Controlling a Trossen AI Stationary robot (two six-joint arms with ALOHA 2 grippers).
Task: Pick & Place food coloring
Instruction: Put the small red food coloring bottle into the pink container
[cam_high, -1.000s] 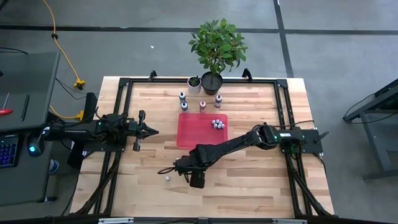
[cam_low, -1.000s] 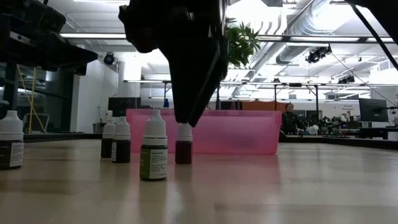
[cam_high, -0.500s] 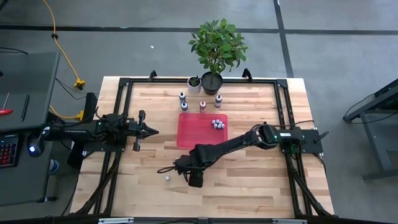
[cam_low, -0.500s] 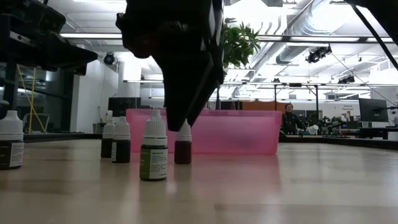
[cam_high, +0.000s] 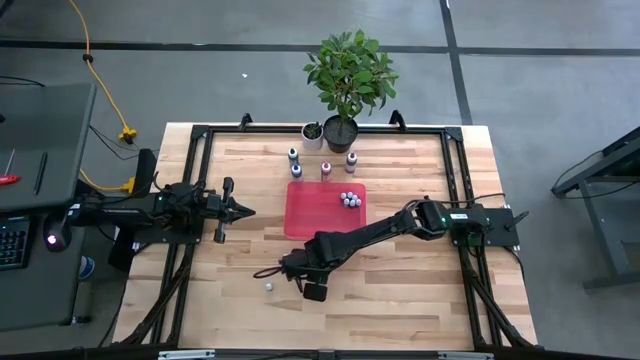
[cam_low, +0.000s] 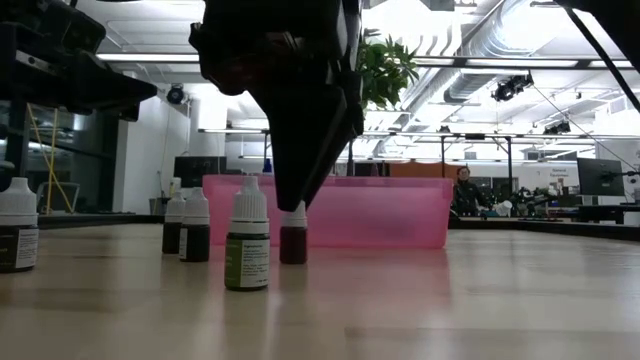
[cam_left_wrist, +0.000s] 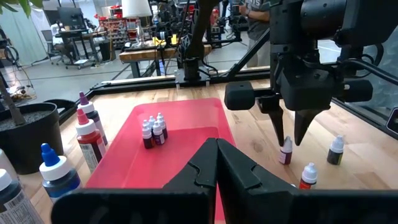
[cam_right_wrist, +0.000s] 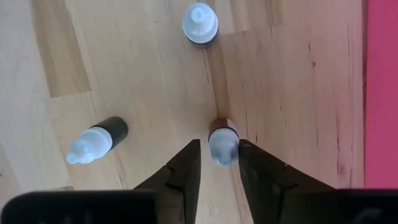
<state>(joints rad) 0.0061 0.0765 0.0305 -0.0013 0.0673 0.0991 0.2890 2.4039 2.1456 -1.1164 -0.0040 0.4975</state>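
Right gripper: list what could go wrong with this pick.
1. The right gripper straddles only the cap of the small dark-red bottle; closing on that narrow top, it may slip or tip the bottle.
2. Two more bottles stand close by on the table; a sideways lift could knock them.

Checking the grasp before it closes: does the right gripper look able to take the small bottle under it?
Probably yes: the right gripper straddles the upright bottle, one finger on each side, nothing between.
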